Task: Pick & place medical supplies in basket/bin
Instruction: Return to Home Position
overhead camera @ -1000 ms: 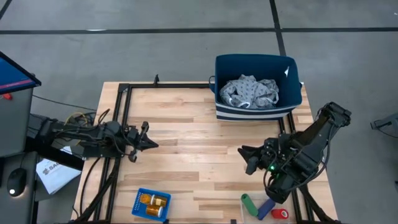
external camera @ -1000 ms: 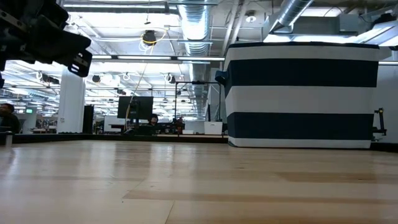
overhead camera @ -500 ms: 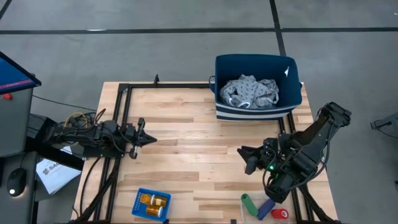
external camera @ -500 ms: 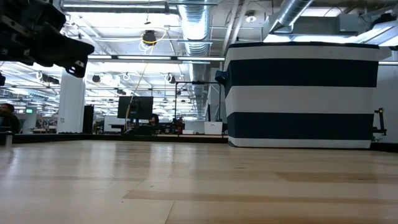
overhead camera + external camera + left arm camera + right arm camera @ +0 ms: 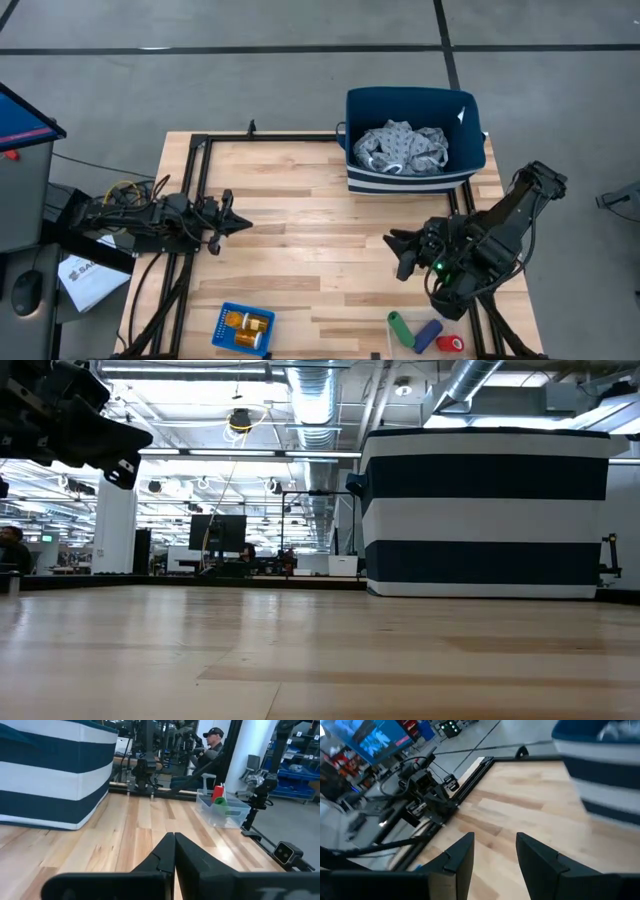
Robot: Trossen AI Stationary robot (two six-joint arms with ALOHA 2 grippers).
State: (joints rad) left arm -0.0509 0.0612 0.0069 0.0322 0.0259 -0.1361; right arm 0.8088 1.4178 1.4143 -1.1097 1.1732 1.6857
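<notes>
The light wooden slatted table (image 5: 300, 262) carries everything. At its far right corner stands the large navy fabric bin with white stripes (image 5: 410, 106), and the crumpled grey patterned cloth garment (image 5: 405, 147) lies inside it.

The left gripper (image 5: 240, 224) hangs over the table's left side, pointing toward the middle, with its two dark fingers (image 5: 160, 860) pressed together and nothing between them. The right gripper (image 5: 394, 254) hovers over the right side, below the bin in the high view, with its fingers (image 5: 462, 855) spread apart and empty.

The small bright blue perforated plastic basket (image 5: 222, 326) sits at the near edge toward the left and holds the three small orange pill bottles (image 5: 250, 322). The clear plastic tray (image 5: 210, 813) sits at the near right corner, well apart from the basket. In it lie the short green cylinder (image 5: 400, 327), the short dark blue cylinder (image 5: 428, 335) and the short red cylinder (image 5: 449, 343), side by side.
</notes>
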